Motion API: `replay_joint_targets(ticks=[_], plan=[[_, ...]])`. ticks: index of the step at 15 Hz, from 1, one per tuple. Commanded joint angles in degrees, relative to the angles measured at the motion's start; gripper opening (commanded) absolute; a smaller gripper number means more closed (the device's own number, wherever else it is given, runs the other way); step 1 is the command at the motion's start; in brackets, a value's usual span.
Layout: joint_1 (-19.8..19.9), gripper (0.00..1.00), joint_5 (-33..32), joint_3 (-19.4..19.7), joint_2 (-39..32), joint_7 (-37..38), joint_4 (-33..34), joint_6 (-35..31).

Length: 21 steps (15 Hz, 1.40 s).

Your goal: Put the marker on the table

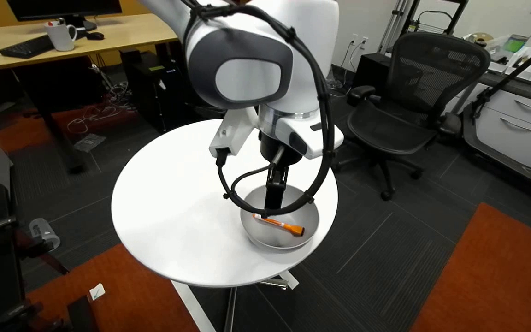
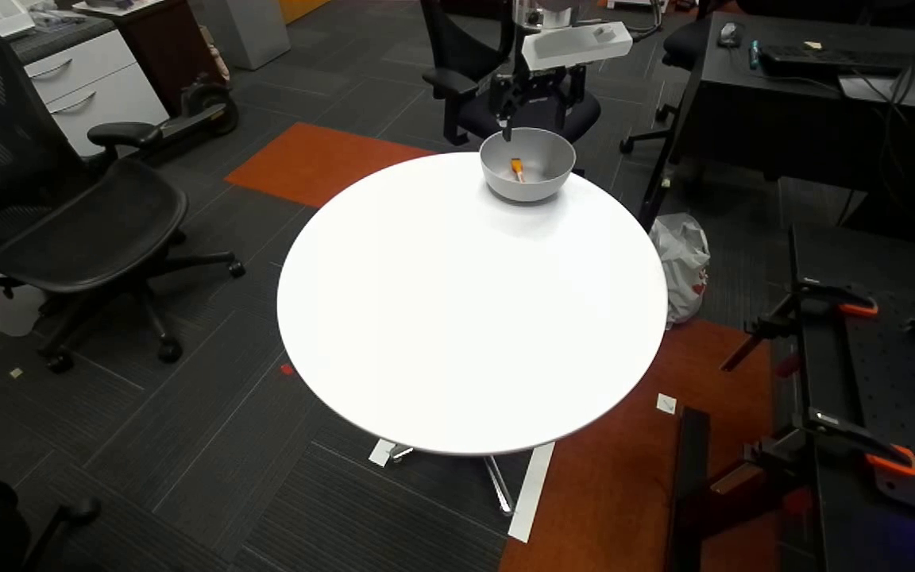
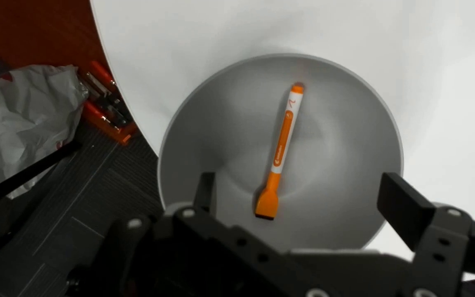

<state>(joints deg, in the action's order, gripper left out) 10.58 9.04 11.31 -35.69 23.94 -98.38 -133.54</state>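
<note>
Marker [image 3: 281, 149] lies in the grey bowl [image 3: 332, 148], below the jaws, which stand wide apart

Under gripper [image 3: 298, 185]: bowl [image 3: 229, 111], on round table [image 1: 178, 207] near its edge. Marker [image 3: 283, 140] in bowl, also below gripper.

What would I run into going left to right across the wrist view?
Crumpled pale plastic bag, cluster of orange-and-black objects, one black fingertip of the gripper, slim orange-and-white marker, the other black fingertip. The round grey bowl and white tabletop overlap several of these, so they're left out.
</note>
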Motion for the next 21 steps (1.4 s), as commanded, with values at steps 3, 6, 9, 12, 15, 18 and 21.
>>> replay_joint_targets(ticks=[3, 6, 9, 12, 15, 18, 21], plan=[[1.4, 1.00, 2.9, -0.2, -6.7, 1.3, 7.9, 3.2], [2.0, 1.00, 3.7, -0.2, -9.5, 1.6, 10.7, 4.4], [2.1, 1.00, 4.0, 0.0, -11.8, 2.7, 12.7, 5.9], [1.7, 1.00, 3.8, 0.4, -13.8, 5.2, 14.6, 7.4], [1.5, 1.00, 3.6, 0.8, -15.6, 7.8, 16.4, 9.3], [1.4, 0.98, 3.4, 1.3, -17.5, 10.5, 18.5, 11.3], [1.5, 0.69, 3.2, 1.5, -18.9, 12.6, 20.3, 12.4]])
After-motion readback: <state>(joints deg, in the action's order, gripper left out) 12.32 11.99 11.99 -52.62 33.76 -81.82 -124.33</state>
